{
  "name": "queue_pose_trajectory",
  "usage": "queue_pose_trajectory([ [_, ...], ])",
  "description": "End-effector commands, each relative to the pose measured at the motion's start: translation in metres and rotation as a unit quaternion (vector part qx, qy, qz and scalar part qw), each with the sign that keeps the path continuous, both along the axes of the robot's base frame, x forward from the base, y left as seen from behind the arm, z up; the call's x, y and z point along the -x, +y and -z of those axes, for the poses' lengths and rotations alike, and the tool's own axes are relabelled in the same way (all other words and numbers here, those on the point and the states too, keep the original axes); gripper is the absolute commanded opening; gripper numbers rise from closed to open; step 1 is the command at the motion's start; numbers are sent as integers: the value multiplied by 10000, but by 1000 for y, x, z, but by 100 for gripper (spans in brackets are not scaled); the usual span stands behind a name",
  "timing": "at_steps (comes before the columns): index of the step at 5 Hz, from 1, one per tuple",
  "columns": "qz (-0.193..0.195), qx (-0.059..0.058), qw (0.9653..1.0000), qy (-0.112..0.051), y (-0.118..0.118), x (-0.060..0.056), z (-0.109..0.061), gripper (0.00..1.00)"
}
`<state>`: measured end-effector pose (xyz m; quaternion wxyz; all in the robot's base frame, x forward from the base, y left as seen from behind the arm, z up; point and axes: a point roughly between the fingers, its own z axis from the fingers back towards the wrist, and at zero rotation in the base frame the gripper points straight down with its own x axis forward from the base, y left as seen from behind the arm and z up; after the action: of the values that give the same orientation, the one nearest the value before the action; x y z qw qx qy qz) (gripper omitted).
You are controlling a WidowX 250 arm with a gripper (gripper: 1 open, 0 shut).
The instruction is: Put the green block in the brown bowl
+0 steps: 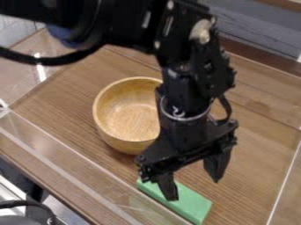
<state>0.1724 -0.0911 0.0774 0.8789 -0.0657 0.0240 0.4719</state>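
Reach step: lining up on the green block (pixel 186 204), nothing picked yet.
My gripper (pixel 193 178) hangs w/ fingers spread wide right above the block, which lies flat on the table (pixel 70 97) near the front edge, just beside the empty brown bowl (pixel 127 112). Next, I reckon: drop straight down, straddle the block's narrow width, pinch, lift, carry to bowl.

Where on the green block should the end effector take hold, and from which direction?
Probably from straight above, across the green block's narrow width near its middle. It lies flat on the wooden table, a long bar running diagonally, so only its two long sides offer faces to pinch. The end effector is already above it, open and pointing down, one finger near each long side.
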Motion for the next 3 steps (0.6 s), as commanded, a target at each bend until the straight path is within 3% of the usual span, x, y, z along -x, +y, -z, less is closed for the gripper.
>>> queue_pose_trajectory([
  [1,-262,94,9995,-124,-1,-6,1,100],
  [3,-554,117,9983,-125,-2,-6,13,100],
])
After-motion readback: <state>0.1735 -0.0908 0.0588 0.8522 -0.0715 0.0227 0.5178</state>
